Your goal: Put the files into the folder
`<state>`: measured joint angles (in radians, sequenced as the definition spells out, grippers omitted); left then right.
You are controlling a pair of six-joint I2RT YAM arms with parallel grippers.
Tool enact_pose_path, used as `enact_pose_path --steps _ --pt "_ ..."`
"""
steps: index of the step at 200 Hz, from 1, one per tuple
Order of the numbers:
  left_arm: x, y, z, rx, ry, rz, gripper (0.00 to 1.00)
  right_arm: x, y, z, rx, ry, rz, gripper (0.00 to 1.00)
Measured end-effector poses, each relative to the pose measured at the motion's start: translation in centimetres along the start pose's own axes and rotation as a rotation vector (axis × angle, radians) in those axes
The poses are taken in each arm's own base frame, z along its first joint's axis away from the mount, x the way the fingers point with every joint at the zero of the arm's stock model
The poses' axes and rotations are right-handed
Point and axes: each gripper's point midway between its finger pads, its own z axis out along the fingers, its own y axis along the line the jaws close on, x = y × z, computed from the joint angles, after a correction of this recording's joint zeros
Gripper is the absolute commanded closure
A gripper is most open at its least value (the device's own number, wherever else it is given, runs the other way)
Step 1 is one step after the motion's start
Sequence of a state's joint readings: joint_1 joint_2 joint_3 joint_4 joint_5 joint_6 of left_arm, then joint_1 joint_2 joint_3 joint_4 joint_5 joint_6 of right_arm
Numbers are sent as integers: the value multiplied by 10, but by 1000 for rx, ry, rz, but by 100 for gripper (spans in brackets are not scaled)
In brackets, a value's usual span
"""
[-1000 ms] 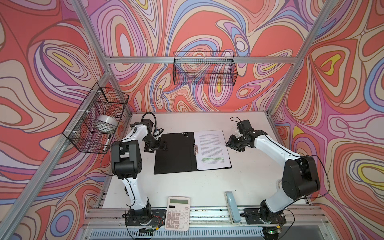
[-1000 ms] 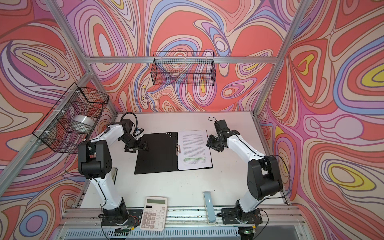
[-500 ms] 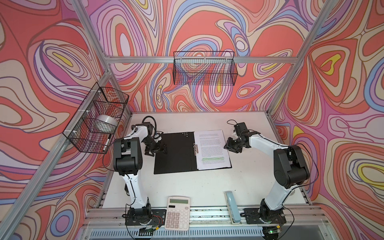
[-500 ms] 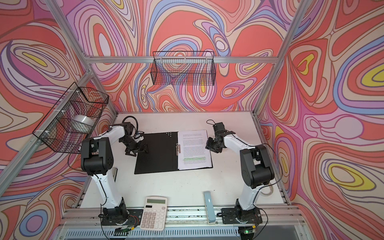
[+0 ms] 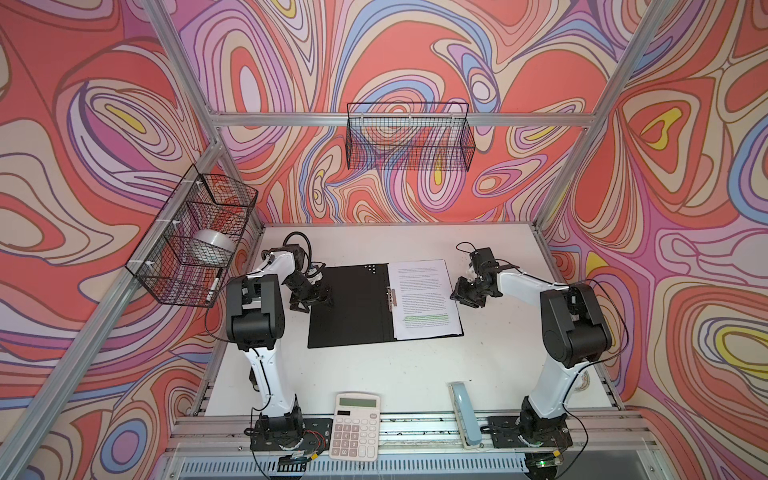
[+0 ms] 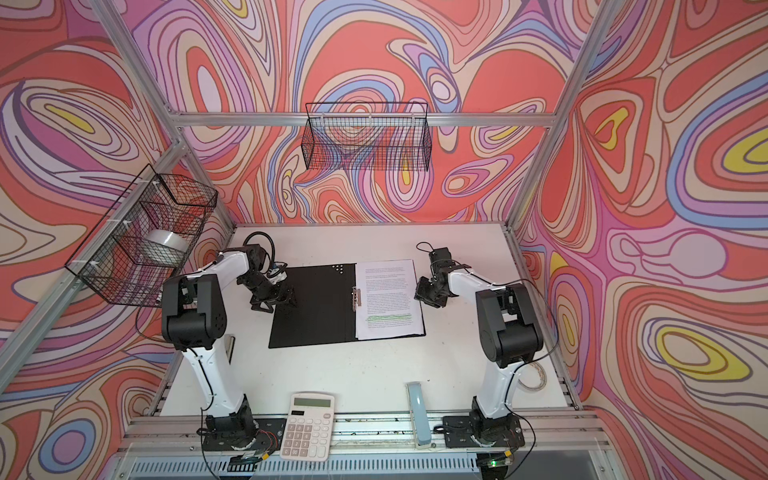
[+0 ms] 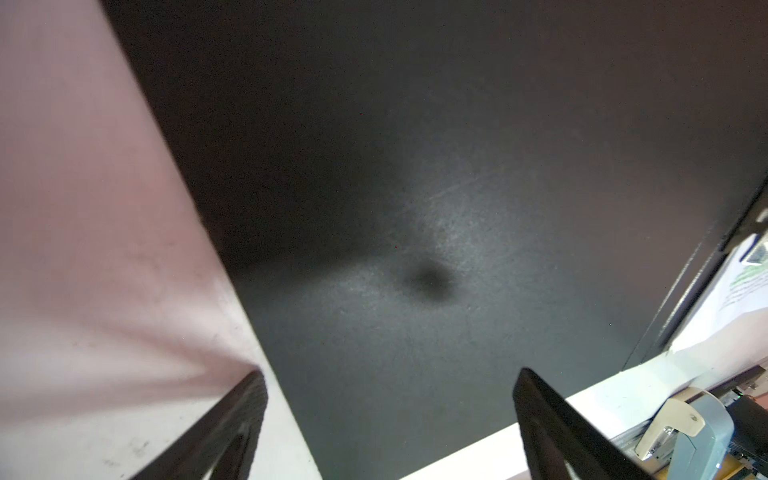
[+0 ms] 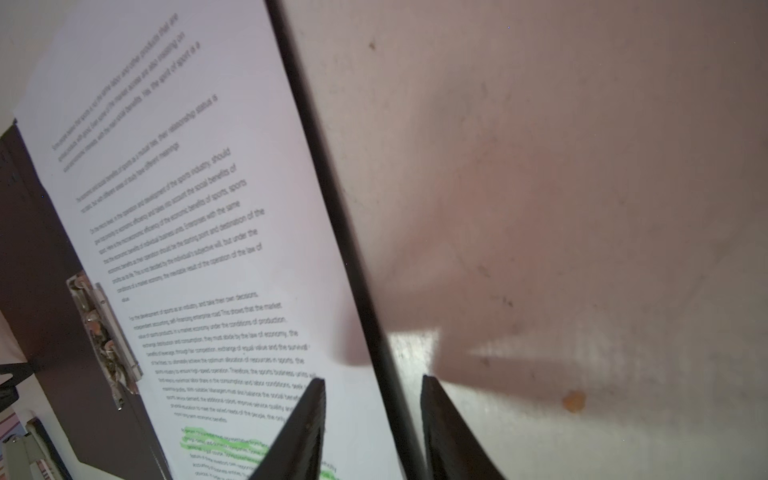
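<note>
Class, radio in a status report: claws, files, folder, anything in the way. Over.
Left claw open, at left edge of folder. Right claw open, straddling right edge. Folder open flat, files on right half. No obstruction seen.

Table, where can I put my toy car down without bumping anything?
Biggest bare patch of table: between the folder's near edge and the calculator and stapler. Another strip: behind the folder, before the back wall. Crowded: both folder sides, where the left gripper and right gripper sit.
</note>
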<state>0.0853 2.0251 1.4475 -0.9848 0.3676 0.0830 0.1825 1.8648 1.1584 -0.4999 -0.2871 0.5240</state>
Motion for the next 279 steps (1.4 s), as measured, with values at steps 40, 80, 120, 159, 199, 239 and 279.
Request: enact_pose_path --steps 40,80,120,159,199,239,279 --pt "-1 -5 0 38 -1 1 8 -5 0 3 -30 1 1 60" --pt "-1 -10 1 81 7 17 9 -6 5 6 -57 13 -18 60" --pt "0 -12 0 110 6 35 10 -3 3 5 -42 36 -52 60" --pt "-1 -16 0 154 12 43 12 3 -3 2 -10 71 -78 60" --pt "-1 -20 -1 192 18 56 12 7 -9 -1 12 91 -83 60" --pt "0 -22 -1 208 17 76 13 7 -10 -1 21 97 -82 60" --pt "2 -24 -2 244 10 91 13 6 -12 -2 27 102 -76 60"
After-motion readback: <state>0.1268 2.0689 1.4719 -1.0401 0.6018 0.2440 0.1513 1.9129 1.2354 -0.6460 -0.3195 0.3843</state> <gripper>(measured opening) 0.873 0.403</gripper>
